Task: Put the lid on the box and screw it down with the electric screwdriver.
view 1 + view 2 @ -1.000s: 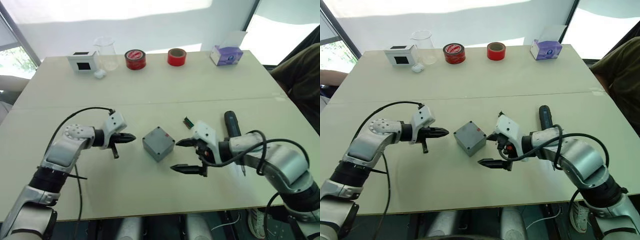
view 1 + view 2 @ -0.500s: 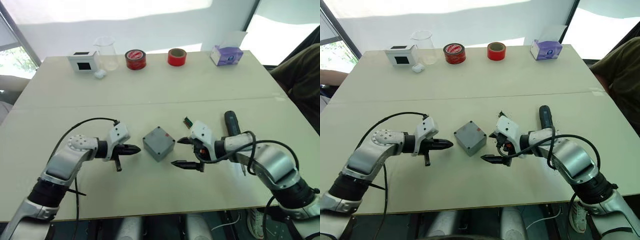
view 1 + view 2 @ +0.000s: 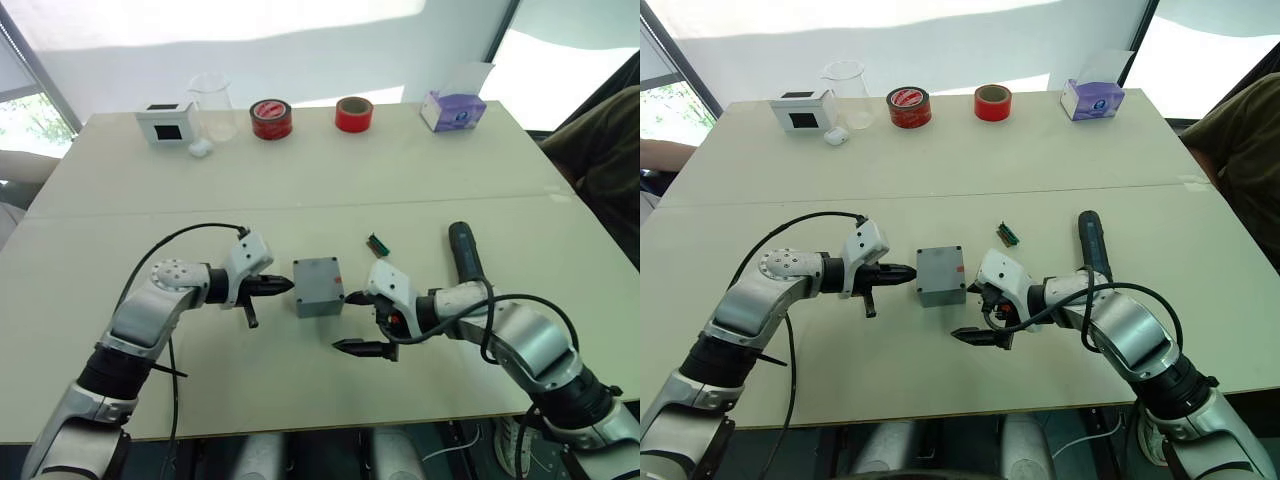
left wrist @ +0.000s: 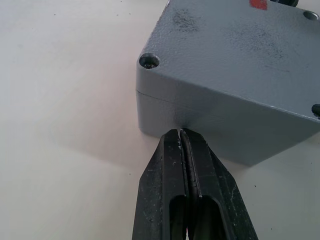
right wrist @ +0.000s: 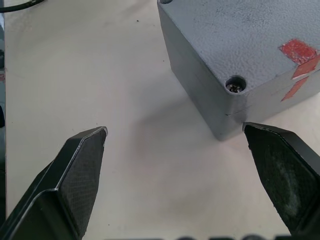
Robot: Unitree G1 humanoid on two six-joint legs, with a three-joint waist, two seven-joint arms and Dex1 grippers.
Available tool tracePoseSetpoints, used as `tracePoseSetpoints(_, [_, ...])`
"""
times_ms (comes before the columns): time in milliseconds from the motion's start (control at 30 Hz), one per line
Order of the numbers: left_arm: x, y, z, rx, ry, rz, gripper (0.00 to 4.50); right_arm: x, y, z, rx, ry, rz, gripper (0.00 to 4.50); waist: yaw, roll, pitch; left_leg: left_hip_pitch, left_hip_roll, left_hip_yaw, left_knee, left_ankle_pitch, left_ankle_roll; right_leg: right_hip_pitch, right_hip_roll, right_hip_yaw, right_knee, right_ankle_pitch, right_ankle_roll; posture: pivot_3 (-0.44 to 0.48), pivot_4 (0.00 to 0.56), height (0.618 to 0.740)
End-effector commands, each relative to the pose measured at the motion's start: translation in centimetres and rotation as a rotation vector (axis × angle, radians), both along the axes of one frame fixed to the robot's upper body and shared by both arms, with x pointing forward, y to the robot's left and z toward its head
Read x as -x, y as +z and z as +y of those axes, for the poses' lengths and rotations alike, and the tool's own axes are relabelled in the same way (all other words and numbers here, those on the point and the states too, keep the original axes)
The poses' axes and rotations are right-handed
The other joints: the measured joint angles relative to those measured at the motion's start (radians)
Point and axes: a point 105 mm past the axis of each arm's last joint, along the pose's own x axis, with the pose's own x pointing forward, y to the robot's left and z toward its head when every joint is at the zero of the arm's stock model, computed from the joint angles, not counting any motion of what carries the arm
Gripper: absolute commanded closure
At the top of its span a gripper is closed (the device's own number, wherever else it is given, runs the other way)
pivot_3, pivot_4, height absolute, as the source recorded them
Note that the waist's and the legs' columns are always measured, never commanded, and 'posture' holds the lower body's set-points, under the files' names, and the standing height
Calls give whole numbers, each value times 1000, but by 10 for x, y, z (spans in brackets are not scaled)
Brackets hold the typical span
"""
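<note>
The box (image 3: 318, 286) sits mid-bench with the lid (image 4: 235, 55) already seated on it, seam showing all round. The left tool (image 3: 285, 287), closed on nothing, presses its tip against the left wall, seemingly to square or steady it. The right tool (image 3: 352, 322) gapes wide and empty at the right corner. Farther right, the electric screwdriver (image 3: 465, 254) lies untouched on the bench (image 3: 400, 180), within the right arm's reach.
</note>
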Motion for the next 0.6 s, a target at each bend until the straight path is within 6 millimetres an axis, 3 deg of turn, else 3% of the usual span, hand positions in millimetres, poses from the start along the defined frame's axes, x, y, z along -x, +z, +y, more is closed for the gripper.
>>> tracePoseSetpoints(33, [0,9,-2,1,-22,-32,4500,3,14,4,-36,19,-49,24,0,0,0,0,0,0,0,0,0,0,0,0,0,0,0,0,150,740])
tracePoseSetpoints(200, [5,8,7,-17,-20,-6,4500,-6,23,-7,-36,-21,-78,24,0,0,0,0,0,0,0,0,0,0,0,0,0,0,0,0,150,740])
tracePoseSetpoints(467, [3,22,46,-26,66,7,4500,-29,57,-43,-175,-179,-96,24,1,0,0,0,0,0,0,0,0,0,0,0,0,0,0,0,150,740])
tracePoseSetpoints(533, [2,31,50,1,77,3,4500,-42,61,-52,-195,-245,-120,24,1,0,0,0,0,0,0,0,0,0,0,0,0,0,0,0,150,740])
tracePoseSetpoints(600, [1,48,53,45,83,-9,4500,-67,64,-65,-217,-363,-174,24,-1,0,0,0,0,0,0,0,0,0,0,0,0,0,0,0,150,740])
